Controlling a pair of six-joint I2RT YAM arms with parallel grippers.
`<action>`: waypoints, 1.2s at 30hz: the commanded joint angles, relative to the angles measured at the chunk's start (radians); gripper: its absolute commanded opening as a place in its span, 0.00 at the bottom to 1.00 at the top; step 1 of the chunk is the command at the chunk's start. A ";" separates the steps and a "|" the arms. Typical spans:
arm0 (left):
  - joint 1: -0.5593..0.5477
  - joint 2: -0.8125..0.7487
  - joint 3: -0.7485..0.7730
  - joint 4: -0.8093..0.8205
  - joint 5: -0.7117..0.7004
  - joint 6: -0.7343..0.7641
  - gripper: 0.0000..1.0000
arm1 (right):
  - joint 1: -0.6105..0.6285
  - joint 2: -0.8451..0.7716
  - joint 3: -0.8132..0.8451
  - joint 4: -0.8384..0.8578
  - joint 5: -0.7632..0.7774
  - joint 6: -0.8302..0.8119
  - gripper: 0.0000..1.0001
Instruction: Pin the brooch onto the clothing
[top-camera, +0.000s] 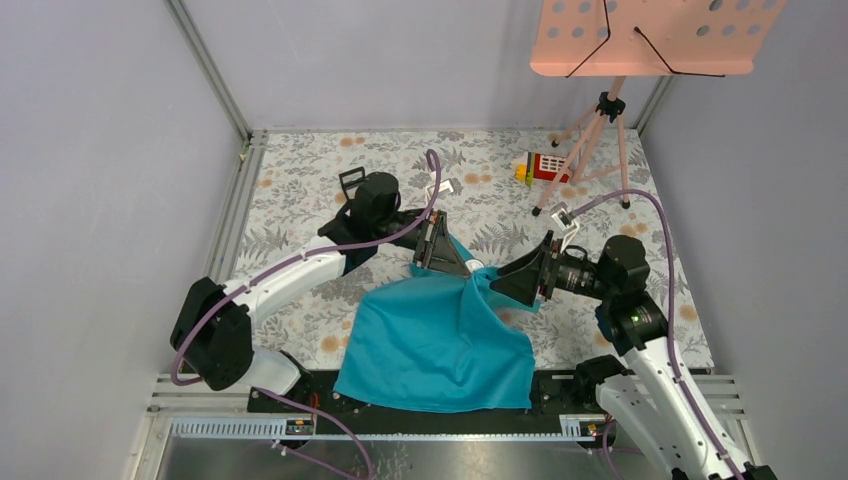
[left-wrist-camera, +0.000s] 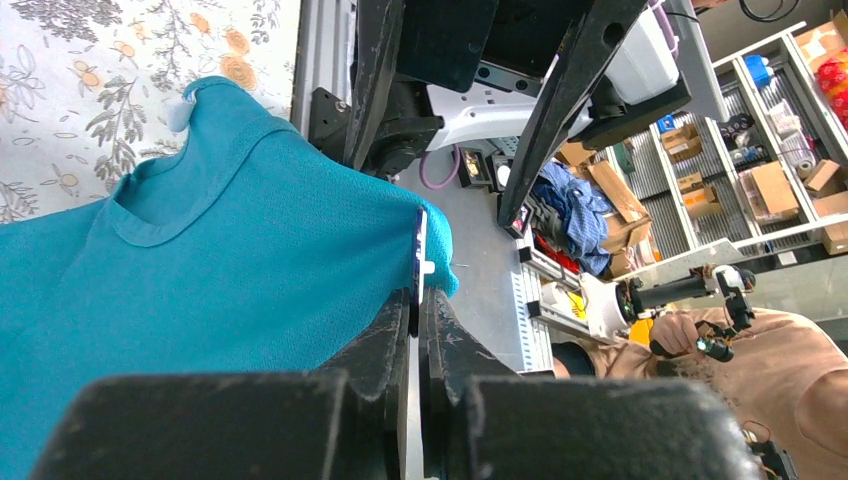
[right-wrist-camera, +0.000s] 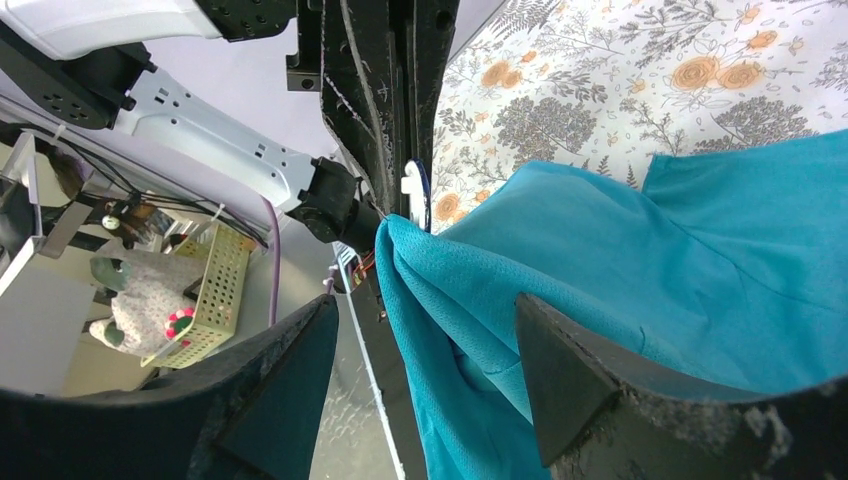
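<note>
The teal T-shirt lies at the near middle of the table, with one part pulled up to my left gripper. In the left wrist view the left gripper is shut on the dark-blue brooch, which shows edge-on and is pressed against a raised fold of the shirt. The brooch also shows in the right wrist view, at the left fingertips. My right gripper is open, and the hanging shirt fold lies between its jaws. In the top view the right gripper is right beside the left one.
A small black square frame stands at the back left. A red and yellow toy and a pink tripod stand are at the back right. Two white camera mounts on my grippers show over the floral cloth. Grey walls close off the back and both sides.
</note>
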 joint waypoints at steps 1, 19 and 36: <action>-0.013 -0.053 0.002 0.096 0.077 -0.013 0.00 | 0.010 -0.033 0.075 -0.015 0.012 -0.036 0.73; -0.037 -0.068 0.003 0.095 0.089 -0.011 0.00 | 0.148 0.064 0.108 0.035 0.024 -0.042 0.72; -0.048 -0.068 0.000 0.095 0.091 -0.010 0.00 | 0.177 0.088 0.081 0.101 0.091 0.000 0.55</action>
